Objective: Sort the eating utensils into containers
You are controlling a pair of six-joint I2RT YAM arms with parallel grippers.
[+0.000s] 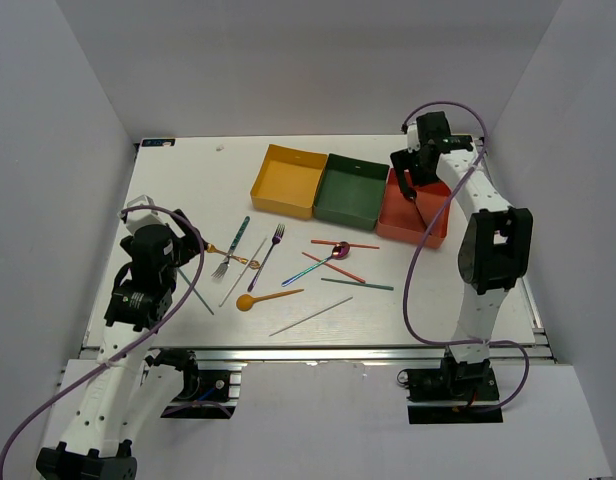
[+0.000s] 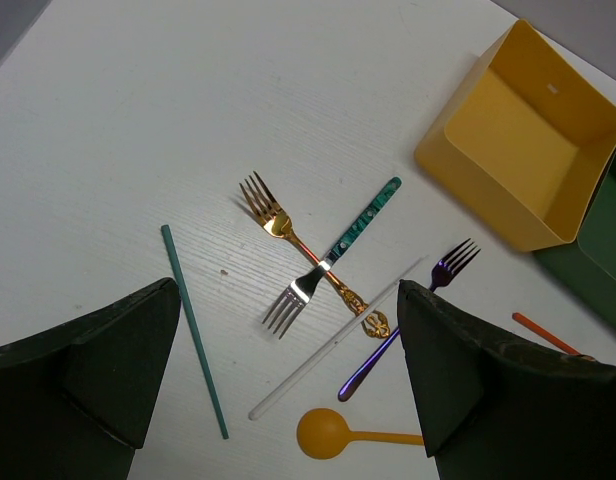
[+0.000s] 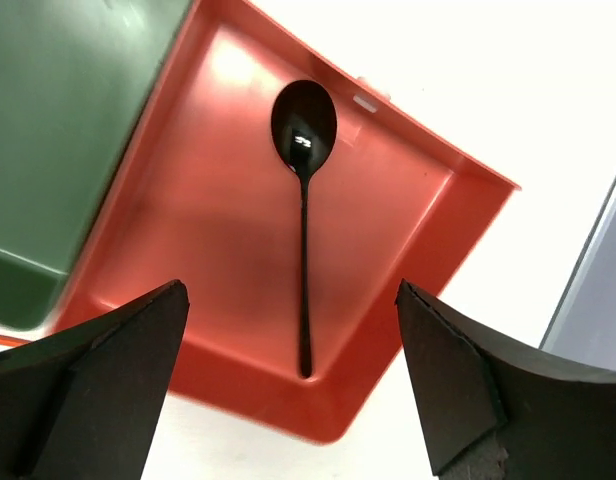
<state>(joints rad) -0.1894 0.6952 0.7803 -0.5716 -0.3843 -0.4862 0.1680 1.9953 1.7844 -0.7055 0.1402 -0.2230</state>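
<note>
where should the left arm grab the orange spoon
Mid-handle of the orange spoon, straight down from above, jaws across the handle. It lies flat on the table, the handle is thin and straight, and the handle tip of the purple fork crowds the round bowl end.

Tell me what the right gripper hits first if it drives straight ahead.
Likely the black spoon lying in the red-orange tray, centred under the open right gripper; depth is unclear.

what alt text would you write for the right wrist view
A black spoon lies in the red tray, bowl toward the top of the view and handle tip at the lower wall. The green tray adjoins on the left, and the open fingers frame the bottom corners.
</note>
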